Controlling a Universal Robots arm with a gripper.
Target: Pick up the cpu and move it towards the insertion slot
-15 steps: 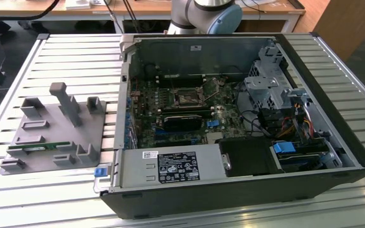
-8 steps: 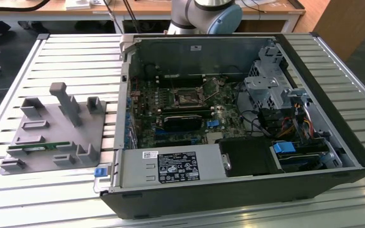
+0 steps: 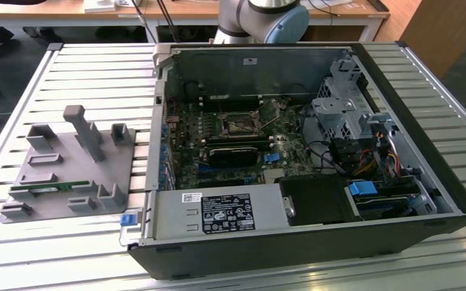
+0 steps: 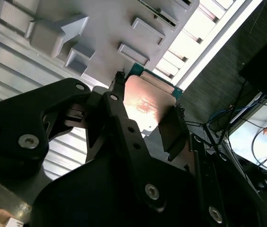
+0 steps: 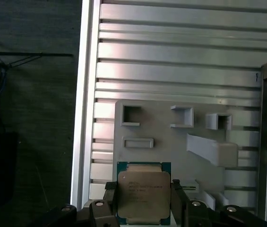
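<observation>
I read the end effector (image 5: pixel 144 202) as clenched on the cpu (image 5: pixel 143 194): in the first wrist view one black finger (image 5: pixel 177 199) presses against each of two opposite edges of the chip, with the silver lid and thin green rim exposed between them. The second wrist view confirms the grasp, showing the cpu (image 4: pixel 148 101) tilted between the fingers (image 4: pixel 171 130) of the end effector (image 4: pixel 147 112), its lid catching a reddish reflection. In both wrist views the chip is seen against the grey fixture plate (image 5: pixel 171 142), near the plate's edge and close to the edge of the slatted aluminium bench (image 5: pixel 171 71); it appears raised off the plate, though I cannot confirm the clearance. In the exterior view the fixture plate (image 3: pixel 63 176) lies on the bench (image 3: pixel 95 73) at the exterior view's left, beside the open computer case (image 3: pixel 298 242), with a green memory stick (image 3: pixel 43 189) resting in one of its pockets. The insertion slot (image 3: pixel 239 125), a square metal-framed socket with a dark centre, sits on the green board inside the case, well apart from the fixture plate.
</observation>
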